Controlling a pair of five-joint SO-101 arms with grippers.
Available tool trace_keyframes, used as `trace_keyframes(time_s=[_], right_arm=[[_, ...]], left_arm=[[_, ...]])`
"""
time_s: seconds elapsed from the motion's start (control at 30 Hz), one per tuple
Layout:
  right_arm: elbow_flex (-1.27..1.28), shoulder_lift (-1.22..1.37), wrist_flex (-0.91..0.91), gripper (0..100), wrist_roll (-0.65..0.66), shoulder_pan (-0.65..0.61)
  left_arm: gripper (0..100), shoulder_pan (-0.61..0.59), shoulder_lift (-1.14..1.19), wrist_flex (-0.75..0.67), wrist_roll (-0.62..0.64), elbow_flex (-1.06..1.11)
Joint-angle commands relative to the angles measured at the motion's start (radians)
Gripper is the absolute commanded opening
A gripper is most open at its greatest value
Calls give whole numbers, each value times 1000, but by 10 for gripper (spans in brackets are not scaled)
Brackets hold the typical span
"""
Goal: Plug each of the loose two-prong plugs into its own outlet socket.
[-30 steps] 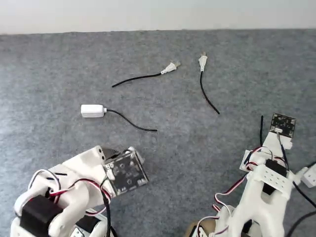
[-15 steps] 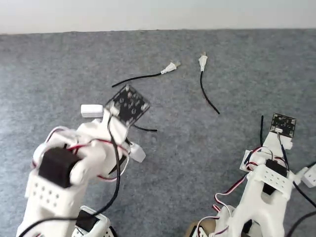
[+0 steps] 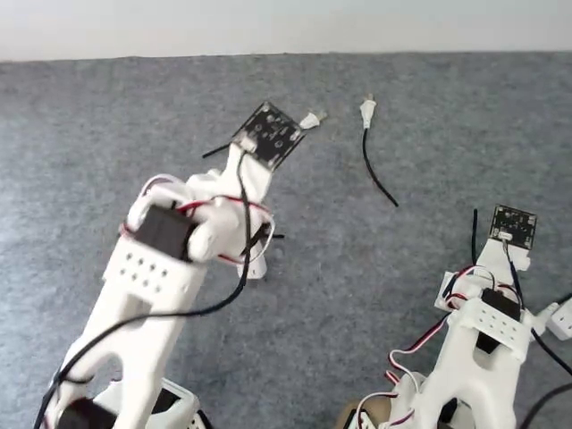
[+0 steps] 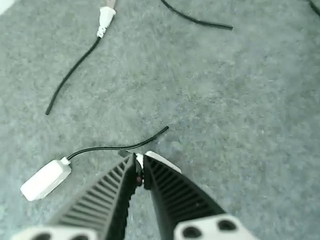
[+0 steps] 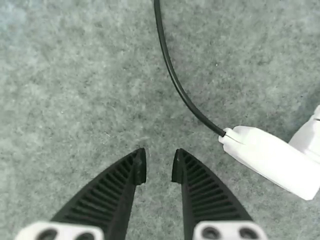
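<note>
Left claw [image 4: 139, 162]: tips pressed together, gripping nothing, poised just short of the black cord [image 4: 117, 147] of a white outlet socket [image 4: 46, 179] lying close beside it. Nearest two-prong plug [image 4: 106, 16] well ahead of the tips; second plug [image 3: 365, 109] farther off on the grey tabletop [image 4: 240, 100]. Right claw [image 5: 158, 167]: narrowly parted, empty, with a second outlet socket [image 5: 270, 157] just beside one fingertip.

Likely hazards: closed tips snagging the cord and dragging the light socket out of place; a socket sliding away under insertion force unless braced; slim prongs meeting the slots tilted and jamming.
</note>
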Motion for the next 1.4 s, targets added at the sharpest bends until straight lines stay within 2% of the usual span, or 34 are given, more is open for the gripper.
trace_keyframes(time_s=[0.0, 0.13, 0.23, 0.4, 0.57, 0.63, 0.77, 1.0, 1.27, 1.37], right_arm=[[-5, -19, -22, 90, 11, -10], [-5, -19, -22, 90, 11, -10], [-5, -19, -22, 90, 11, -10], [-5, -19, -22, 90, 11, -10], [-5, -19, -22, 90, 11, -10], [-5, -19, -22, 90, 11, -10], [-5, -19, -22, 90, 11, -10], [-5, -19, -22, 90, 11, -10], [-5, -19, -22, 90, 11, -10], [-5, -19, -22, 90, 11, -10]], left_arm=[[13, -29, 72, -158, 9, 45], [13, -66, 120, -368, 9, 128], [15, -66, 124, -453, 9, 173], [54, -60, 123, -463, 11, 182], [243, -66, 123, -460, 11, 194], [277, -71, 121, -462, 32, 189], [277, -78, 121, -468, 54, 150], [276, -189, 206, -557, 54, 65], [277, -279, 551, -571, 51, -191], [276, -302, 706, -562, -28, -328]])
